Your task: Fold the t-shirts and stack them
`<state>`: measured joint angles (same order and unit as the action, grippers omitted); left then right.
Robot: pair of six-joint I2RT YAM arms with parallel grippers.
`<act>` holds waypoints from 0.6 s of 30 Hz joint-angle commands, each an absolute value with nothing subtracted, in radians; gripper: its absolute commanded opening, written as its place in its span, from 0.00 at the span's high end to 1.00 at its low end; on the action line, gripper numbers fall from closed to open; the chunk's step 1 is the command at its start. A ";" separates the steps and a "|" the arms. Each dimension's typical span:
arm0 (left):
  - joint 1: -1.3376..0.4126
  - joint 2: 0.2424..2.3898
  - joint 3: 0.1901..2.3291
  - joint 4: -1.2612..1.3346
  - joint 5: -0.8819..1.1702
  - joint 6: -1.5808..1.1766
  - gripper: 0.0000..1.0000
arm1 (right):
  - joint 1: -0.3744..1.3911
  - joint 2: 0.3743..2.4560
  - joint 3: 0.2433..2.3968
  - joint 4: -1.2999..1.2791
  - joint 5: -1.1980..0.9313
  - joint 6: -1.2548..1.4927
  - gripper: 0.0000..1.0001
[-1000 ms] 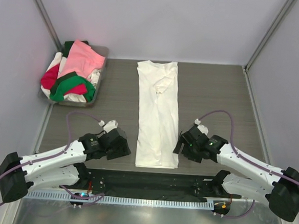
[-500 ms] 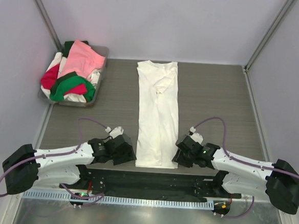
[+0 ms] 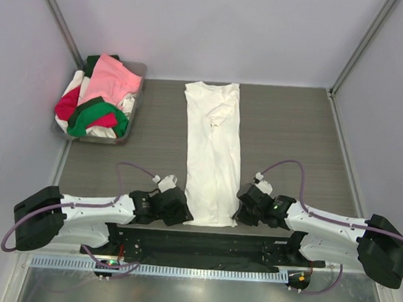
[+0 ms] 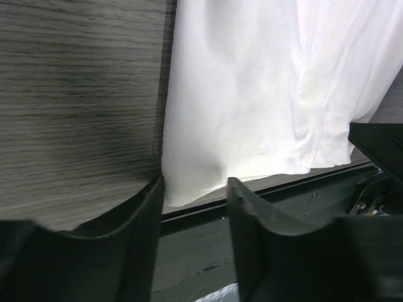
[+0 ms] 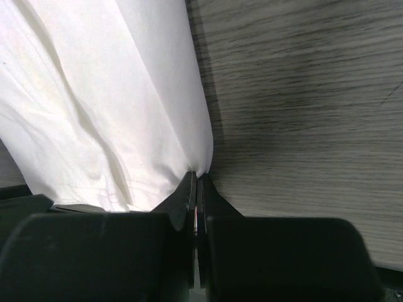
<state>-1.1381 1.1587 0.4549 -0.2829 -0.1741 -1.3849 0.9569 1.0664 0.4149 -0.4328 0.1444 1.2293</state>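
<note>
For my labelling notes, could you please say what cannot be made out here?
Top external: fingers of left gripper and right gripper, hidden under their housings.
Top external: how many t-shirts fill the tray; they overlap.
Right wrist: how much white t-shirt is pinched, hidden between fingers.

The white t-shirt (image 3: 213,159) lies flat, folded into a long central strip; colourful t-shirts (image 3: 98,102) heaped far left.

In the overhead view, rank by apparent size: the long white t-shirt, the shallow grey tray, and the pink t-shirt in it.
Largest: long white cotton t-shirt.
Next: shallow grey tray, somewhat smaller.
Smallest: pink t-shirt, clearly.
</note>
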 commanded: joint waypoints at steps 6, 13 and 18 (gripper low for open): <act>-1.152 1.233 0.478 -0.304 -0.222 -1.390 1.00 | 0.966 1.040 0.368 -0.472 0.147 1.220 0.99; -1.271 1.148 0.635 -0.592 -0.319 -1.472 1.00 | 0.995 0.963 0.432 -0.619 0.159 1.236 0.99; -1.316 1.101 0.724 -0.731 -0.364 -1.516 1.00 | 1.017 0.934 0.531 -0.712 0.202 1.243 0.99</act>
